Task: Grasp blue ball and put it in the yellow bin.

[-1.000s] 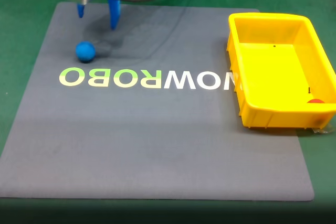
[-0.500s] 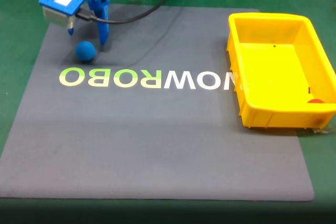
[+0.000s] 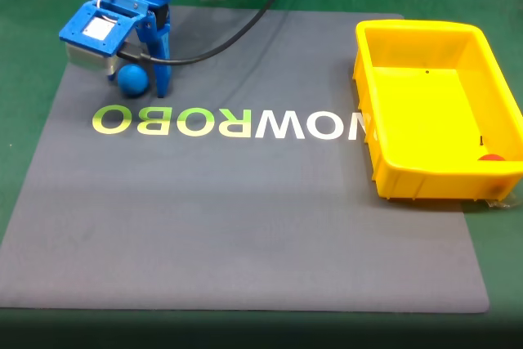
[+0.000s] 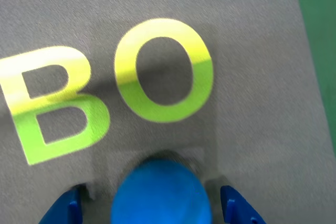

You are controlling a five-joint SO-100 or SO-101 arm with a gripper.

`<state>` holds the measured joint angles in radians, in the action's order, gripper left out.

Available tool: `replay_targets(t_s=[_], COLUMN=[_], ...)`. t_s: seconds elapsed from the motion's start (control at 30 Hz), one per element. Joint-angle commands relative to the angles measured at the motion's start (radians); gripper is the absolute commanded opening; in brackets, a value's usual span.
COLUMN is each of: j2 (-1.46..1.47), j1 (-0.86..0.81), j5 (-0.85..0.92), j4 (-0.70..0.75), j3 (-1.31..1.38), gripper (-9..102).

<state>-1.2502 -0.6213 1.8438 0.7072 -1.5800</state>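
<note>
**Claw down around the ball**

Fixed view: I've dropped my gripper [image 3: 135, 83] over the blue ball [image 3: 131, 77] near the mat's [image 3: 245, 218] far left corner; the yellow bin [image 3: 433, 184] waits at its right edge.

Wrist view: fingers [image 4: 68, 211] spread open, straddling the ball [image 4: 160, 195], ready to close.

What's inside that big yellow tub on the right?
In the fixed view, the yellow bin holds a small red object in its near right corner and a tiny dark speck on its floor. The near wall covers part of the red object and the floor just behind it.
</note>
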Motion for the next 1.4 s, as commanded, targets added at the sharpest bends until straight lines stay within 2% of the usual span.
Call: replay_targets(t_s=[0.0, 0.27, 0.33, 0.47, 0.77, 0.97, 1.17, 1.37], j2=[0.000, 0.031, 0.034, 0.038, 0.017, -0.141, -0.351, -0.526], j1=[0.014, 0.014, 0.011, 0.008, 0.003, 0.064, 0.230, 0.483], j5=[-0.017, -0.005, 0.000, 0.005, 0.000, -0.026, -0.091, -0.121], j4=[-0.026, -0.018, -0.018, -0.011, 0.008, 0.008, 0.008, -0.005], j3=[0.083, 0.103, 0.103, 0.103, 0.103, 0.089, 0.078, 0.003], gripper=[30, 28, 22, 0, 0, 0, 0, 0])
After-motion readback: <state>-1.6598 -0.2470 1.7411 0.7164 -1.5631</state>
